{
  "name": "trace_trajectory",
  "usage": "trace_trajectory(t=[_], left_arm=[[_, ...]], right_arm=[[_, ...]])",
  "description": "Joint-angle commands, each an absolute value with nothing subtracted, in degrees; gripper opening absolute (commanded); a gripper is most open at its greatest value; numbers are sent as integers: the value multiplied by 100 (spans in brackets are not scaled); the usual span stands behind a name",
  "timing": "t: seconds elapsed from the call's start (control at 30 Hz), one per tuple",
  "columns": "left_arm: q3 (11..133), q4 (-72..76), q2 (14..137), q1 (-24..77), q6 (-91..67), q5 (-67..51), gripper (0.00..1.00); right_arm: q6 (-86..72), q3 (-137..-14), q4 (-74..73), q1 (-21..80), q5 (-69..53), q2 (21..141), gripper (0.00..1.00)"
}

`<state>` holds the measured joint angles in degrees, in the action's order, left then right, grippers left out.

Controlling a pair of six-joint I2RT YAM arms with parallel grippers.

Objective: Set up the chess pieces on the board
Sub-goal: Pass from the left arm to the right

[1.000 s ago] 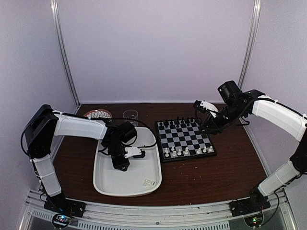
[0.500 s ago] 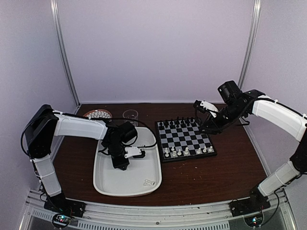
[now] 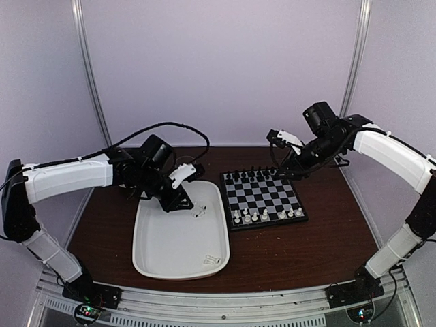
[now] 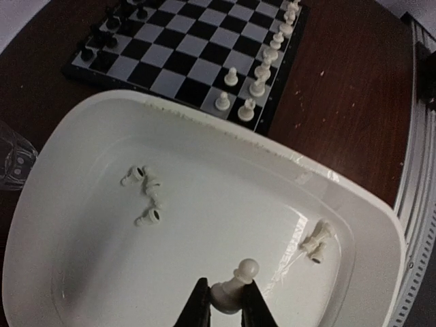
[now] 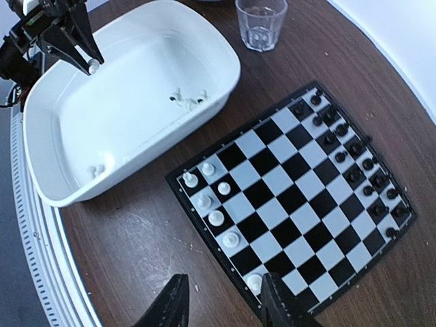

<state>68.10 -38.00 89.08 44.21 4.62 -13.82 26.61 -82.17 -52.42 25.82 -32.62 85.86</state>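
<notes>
My left gripper [image 4: 225, 308] is shut on a white pawn [image 4: 234, 287], held well above the floor of the white tray [image 4: 82, 238]. From above, the left gripper [image 3: 193, 205] is over the tray's far right part. More white chess pieces [image 4: 146, 193] lie tipped over in the tray, with a second small cluster [image 4: 317, 238] near its corner. The board [image 3: 262, 197] stands right of the tray. Several white pieces [image 3: 266, 216] stand along its near edge and black chessmen [image 3: 255, 175] along its far edge. My right gripper [image 5: 223, 306] hangs open and empty over the board's edge [image 5: 300, 184].
A clear glass [image 3: 184, 163] and a round dish of pale pieces [image 3: 139, 162] stand behind the tray [image 3: 170, 252]. Bare brown table lies in front of the board and to its right. A metal rail runs along the table's near edge.
The left arm has stretched out and carried its gripper from the tray's middle toward the far right, now shut on a pawn. The right gripper has risen and drawn back slightly.
</notes>
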Motion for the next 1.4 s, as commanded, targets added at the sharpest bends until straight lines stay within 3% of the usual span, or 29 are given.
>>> trace_trajectory(t=[0.0,0.2,0.37,0.8,1.37], left_arm=[[6674,-2012,8498,4416,-1044,-2424,9],[6010,117,8370,4429,-2498,-2909,12],[5819,726,8495,4442,-2905,-3019,12],[5974,506,8628,4536,-2650,-3137,12],[6120,371,8722,4641,-2490,-3301,12]], right_arm=[[2583,-8797,-5466,3018,-3657,8951,39],[2039,-9430,-5326,3515,-4342,9522,40],[1789,-9755,-5265,3964,-4468,9908,42],[1400,-10580,-5365,4359,-4417,10592,39],[1292,-10670,-5355,4416,-4591,10800,33]])
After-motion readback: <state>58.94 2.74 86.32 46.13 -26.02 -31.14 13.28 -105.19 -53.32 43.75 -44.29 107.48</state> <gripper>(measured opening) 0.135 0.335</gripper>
